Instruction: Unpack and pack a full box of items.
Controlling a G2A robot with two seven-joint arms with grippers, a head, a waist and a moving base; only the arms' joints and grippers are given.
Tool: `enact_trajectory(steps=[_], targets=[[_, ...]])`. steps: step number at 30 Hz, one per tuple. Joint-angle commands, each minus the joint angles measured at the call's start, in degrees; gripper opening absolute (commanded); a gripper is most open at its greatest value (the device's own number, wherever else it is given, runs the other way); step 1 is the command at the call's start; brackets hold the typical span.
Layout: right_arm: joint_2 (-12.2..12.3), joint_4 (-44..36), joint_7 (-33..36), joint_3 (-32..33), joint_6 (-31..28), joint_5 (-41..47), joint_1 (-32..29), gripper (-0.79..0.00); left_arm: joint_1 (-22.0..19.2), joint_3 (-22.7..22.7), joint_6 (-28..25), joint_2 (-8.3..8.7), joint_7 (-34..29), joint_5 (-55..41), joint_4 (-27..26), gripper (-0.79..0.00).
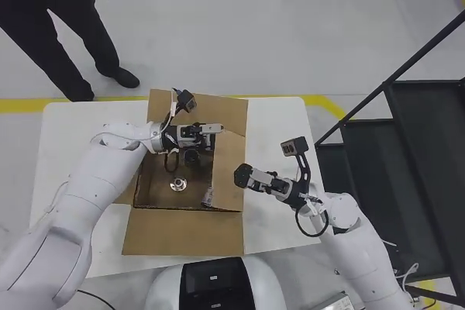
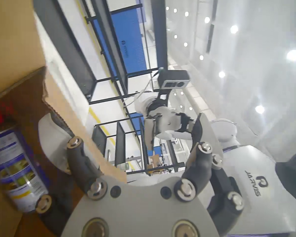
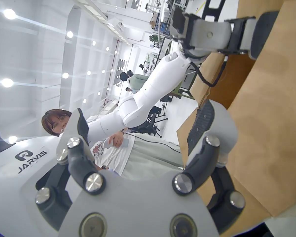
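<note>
An open cardboard box (image 1: 182, 232) stands on the white table (image 1: 70, 155). Inside it a small round silver metal part sits, and a dark item (image 1: 191, 156) lies beside it. My left gripper (image 1: 215, 129) hangs over the box's far right part, open. In the left wrist view the raised flap (image 2: 64, 104) runs between the open fingers of the left gripper (image 2: 125, 134). A red-capped spray can (image 2: 17, 164) rests inside the box beside them. My right gripper (image 1: 239, 177) is open and holds nothing, just outside the box's right flap (image 3: 266, 134). One of its fingers (image 3: 207, 122) is close to that cardboard.
A black metal rack (image 1: 403, 139) stands to the right of the table. The box's front flap lies flat toward the near table edge. Bare table shows to the left of the box and along its right side.
</note>
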Motion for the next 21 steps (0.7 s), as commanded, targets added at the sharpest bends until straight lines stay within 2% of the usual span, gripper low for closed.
enact_trajectory(steps=[1,8,17,21], targets=[[0.27,-1.09,2.26,0.32,0.33,0.71,-0.90,0.000,-0.11,0.06,2.00,-0.61,-1.71,-2.52,-0.58,0.000],[1.12,-4.53,6.63,1.22,3.09,0.59,-4.27,0.000,-0.03,1.39,4.17,-2.92,-3.89,-5.29,-1.62,0.000],[1.89,-8.75,6.39,2.74,4.80,-0.45,-8.22,0.000,-0.38,3.60,4.22,-6.48,-3.94,-6.08,-0.85,0.000],[2.34,-10.09,3.28,5.61,6.55,-3.63,-10.10,0.000,-0.80,3.57,4.40,-7.54,-4.12,-6.16,-0.11,0.000]])
